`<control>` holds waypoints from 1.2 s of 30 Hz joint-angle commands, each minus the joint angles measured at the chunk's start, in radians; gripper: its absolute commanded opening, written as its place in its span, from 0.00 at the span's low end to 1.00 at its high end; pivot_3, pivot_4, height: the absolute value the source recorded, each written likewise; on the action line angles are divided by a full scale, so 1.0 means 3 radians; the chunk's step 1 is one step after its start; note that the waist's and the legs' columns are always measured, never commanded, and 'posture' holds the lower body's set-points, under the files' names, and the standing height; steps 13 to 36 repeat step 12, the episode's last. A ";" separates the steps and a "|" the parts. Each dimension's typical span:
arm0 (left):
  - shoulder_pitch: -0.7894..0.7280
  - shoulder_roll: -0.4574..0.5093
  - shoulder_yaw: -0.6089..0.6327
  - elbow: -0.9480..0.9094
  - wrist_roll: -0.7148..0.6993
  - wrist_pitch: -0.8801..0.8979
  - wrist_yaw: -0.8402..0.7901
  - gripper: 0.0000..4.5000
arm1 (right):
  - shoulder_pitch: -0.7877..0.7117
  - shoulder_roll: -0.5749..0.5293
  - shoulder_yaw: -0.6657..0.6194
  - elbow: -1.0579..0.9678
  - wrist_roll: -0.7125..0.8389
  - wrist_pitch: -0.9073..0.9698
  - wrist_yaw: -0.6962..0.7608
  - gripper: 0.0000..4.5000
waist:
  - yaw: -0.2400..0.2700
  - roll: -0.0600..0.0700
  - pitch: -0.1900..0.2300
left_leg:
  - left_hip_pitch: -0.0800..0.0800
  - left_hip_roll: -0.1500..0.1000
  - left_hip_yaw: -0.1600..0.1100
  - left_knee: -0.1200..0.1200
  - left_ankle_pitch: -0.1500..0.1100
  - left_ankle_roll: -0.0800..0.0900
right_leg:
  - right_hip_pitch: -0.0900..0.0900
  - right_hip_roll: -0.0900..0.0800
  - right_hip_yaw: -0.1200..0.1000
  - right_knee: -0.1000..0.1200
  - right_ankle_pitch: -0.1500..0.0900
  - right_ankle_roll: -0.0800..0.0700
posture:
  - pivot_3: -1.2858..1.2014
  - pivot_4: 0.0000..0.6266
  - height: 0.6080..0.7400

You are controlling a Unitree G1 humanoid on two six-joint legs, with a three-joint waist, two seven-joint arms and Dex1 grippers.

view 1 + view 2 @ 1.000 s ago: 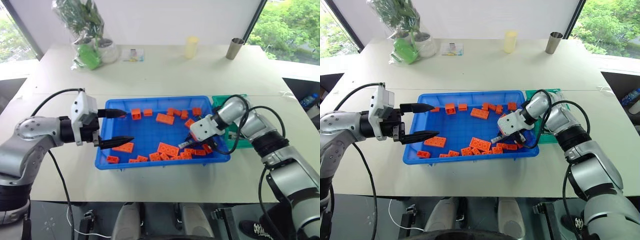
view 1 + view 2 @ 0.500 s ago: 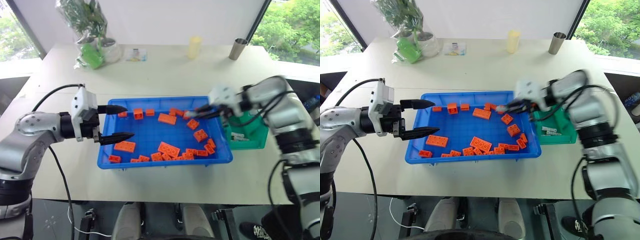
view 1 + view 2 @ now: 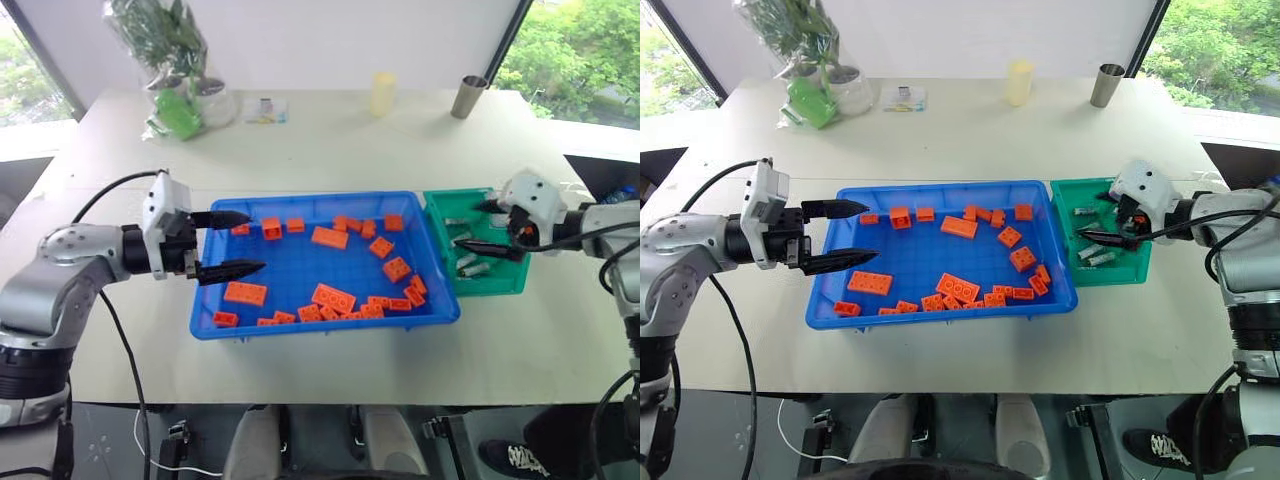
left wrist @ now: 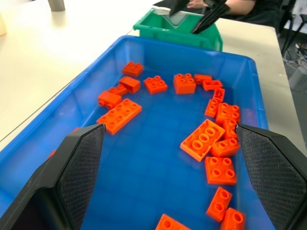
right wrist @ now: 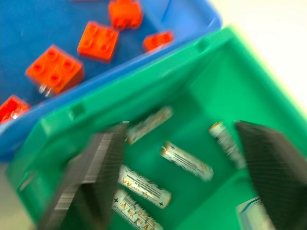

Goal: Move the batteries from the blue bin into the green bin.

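Several batteries [image 5: 186,161], slim silver-grey cylinders with printed labels, are seen lying loose on the floor of the green bin [image 3: 505,282], at the right of the head view. The bin sits just beside the right end of the blue bin [image 3: 300,327], where orange bricks [image 3: 332,297] are scattered. The right gripper [image 3: 491,230] is held over the green bin, fingers spread apart and empty. The left gripper [image 3: 240,243] is held at the blue bin's left rim, fingers also apart.
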 commanded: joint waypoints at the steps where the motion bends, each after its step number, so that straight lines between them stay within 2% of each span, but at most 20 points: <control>1: 0.0045 0.0204 0.0360 0.0215 -0.0019 -0.0045 -0.0072 1.00 | 0.0127 -0.0326 -0.0400 0.0057 0.0195 -0.0221 0.0249 0.84 | 0.0005 -0.0001 0.0000 | 0.0000 0.0000 0.0000 0.0000 0.0000 0.0000 | 0.0000 0.0000 -0.0001 0.0000 0.0000 0.0001 | 0.52 0.24 0.97; 5: 0.0310 0.0564 0.0708 0.0552 0.0001 -0.0075 -0.0335 1.00 | 0.0351 -0.0706 -0.0738 0.0490 0.0414 -0.0451 0.0753 0.84 | -0.0008 0.0000 0.0001 | -0.0001 0.0001 0.0002 -0.0003 -0.0001 0.0002 | -0.0002 -0.0002 -0.0001 -0.0003 -0.0003 -0.0004 | 0.52 0.24 0.97; 10: 0.0548 0.0822 0.0957 0.0907 0.0106 -0.0256 -0.0533 1.00 | 0.0650 -0.0928 -0.0933 0.1028 0.0452 -0.0803 0.1123 0.84 | -0.0018 0.0000 0.0000 | 0.0004 0.0004 0.0003 -0.0004 -0.0002 0.0002 | -0.0001 -0.0002 -0.0001 -0.0004 -0.0005 -0.0007 | 0.52 0.24 0.97; 36: 0.0547 0.0823 0.0993 0.0998 0.0128 -0.0305 -0.0527 1.00 | 0.0628 -0.0905 -0.0934 0.1158 0.0478 -0.0821 0.1117 0.84 | -0.0019 0.0000 0.0000 | 0.0005 0.0005 0.0002 -0.0002 -0.0002 0.0002 | -0.0001 -0.0004 0.0000 -0.0004 -0.0005 -0.0008 | 0.52 0.24 0.97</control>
